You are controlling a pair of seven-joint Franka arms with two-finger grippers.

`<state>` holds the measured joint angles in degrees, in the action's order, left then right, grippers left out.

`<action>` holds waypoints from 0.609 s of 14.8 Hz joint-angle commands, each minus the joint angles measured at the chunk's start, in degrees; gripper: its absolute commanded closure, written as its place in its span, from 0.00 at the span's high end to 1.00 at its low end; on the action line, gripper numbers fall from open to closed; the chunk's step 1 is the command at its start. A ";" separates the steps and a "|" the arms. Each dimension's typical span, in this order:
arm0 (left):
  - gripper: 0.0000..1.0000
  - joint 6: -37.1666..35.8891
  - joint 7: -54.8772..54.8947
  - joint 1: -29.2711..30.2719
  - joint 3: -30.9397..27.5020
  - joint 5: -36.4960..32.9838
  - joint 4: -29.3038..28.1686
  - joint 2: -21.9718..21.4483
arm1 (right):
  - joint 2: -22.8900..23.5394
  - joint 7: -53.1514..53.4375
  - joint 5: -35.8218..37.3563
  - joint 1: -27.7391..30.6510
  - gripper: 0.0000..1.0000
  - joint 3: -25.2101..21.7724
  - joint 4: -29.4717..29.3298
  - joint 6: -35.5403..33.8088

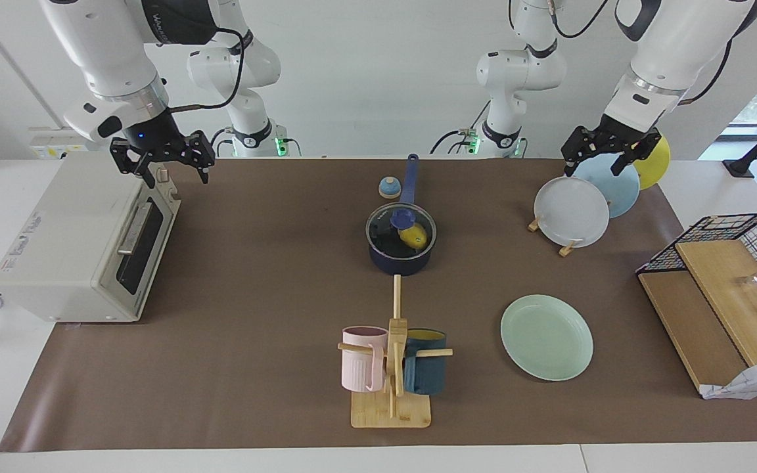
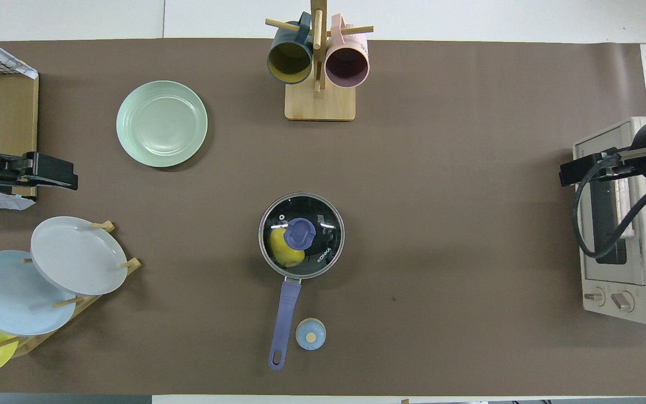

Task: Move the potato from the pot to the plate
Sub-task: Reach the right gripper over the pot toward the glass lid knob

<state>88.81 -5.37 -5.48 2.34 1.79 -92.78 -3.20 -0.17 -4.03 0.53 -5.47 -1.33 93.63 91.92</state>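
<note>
The navy pot stands mid-table, its long blue handle pointing toward the robots. A glass lid with a blue knob covers it. The yellow potato lies inside and shows through the lid; it also shows in the overhead view. The mint-green plate lies flat and bare, farther from the robots than the pot and toward the left arm's end. My left gripper is open near the plate rack. My right gripper is open over the toaster oven. Both are empty.
A toaster oven sits at the right arm's end. A wooden mug rack with a pink and a teal mug stands farther than the pot. A plate rack holds grey-white, light blue and yellow plates. A small blue dome sits beside the handle. A wire basket stands at the left arm's end.
</note>
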 commanded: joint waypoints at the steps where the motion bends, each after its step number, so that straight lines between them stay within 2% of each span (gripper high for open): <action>1: 1.00 -1.27 0.63 0.91 0.74 -1.00 0.41 -0.32 | 3.41 -1.15 -1.50 -2.00 1.00 0.01 -1.51 2.47; 2: 1.00 -1.27 0.63 1.00 0.74 -1.00 0.41 -0.32 | 4.73 -0.98 -1.59 -3.31 1.00 0.01 -2.74 2.48; 5: 1.00 -1.27 0.63 1.00 0.74 -1.00 0.41 -0.32 | 12.27 2.69 -1.41 -6.21 1.00 0.10 -12.04 -0.15; 9: 1.00 -1.27 0.63 1.00 0.74 -1.00 0.41 -0.32 | 14.41 14.90 -1.41 -14.72 1.00 0.10 -14.71 -1.48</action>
<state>88.81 -5.37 -5.48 2.34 1.79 -92.78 -3.20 12.49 5.28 -0.10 -16.73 -1.15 82.34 92.35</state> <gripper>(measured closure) 0.000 0.000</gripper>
